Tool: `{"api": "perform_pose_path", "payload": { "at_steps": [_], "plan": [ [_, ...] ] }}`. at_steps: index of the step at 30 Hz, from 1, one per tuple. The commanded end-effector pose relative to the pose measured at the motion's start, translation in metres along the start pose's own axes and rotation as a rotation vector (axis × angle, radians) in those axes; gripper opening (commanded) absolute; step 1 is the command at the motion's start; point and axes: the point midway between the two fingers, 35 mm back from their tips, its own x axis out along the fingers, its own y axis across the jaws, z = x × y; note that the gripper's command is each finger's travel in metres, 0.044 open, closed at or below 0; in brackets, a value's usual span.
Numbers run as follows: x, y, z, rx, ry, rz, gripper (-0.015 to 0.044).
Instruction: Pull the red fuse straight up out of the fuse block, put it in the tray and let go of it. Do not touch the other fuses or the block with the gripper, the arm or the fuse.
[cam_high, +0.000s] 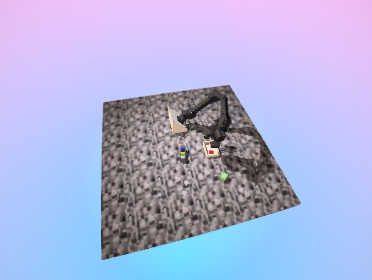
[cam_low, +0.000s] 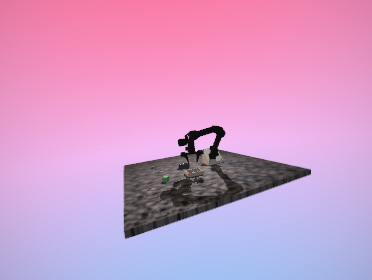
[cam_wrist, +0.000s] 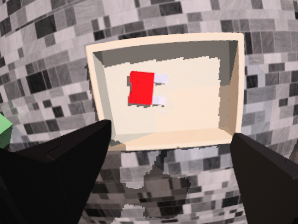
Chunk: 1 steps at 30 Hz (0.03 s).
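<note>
A grey, mottled desk (cam_high: 150, 210) carried a few small things. Near its middle stood the fuse block (cam_high: 183, 154), a dark stub with blue, yellow and green fuses showing on top, apart from the tray and from the arm. A small green cube (cam_high: 224, 176) lay on the desk beyond the tray, well apart from the block. A tan, wedge-shaped panel (cam_high: 177, 122) stood tilted close to the arm's base. Nothing lay between the jaws and the tray.

The red fuse (cam_wrist: 141, 87) lay flat on the floor of the cream tray (cam_wrist: 229, 83), towards one side wall. It was a bright red rectangle with two pale prongs sticking out of one edge. It touched nothing but the tray floor.

The black arm (cam_high: 210, 102) arched up from its base and bent down over the tray. The jaws hung above the near rim of the tray, pointing down. They stood wide apart and gripped nothing, one dark finger (cam_wrist: 56, 169) at each side of the wrist view, clear of the fuse.
</note>
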Motion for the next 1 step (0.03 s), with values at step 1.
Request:
{"api": "perform_pose_path", "payload": {
  "at_steps": [1],
  "plan": [
    [0.0001,0.0001,0.0001,0.000,0.000,0.000,0.0330]
  ]
}}
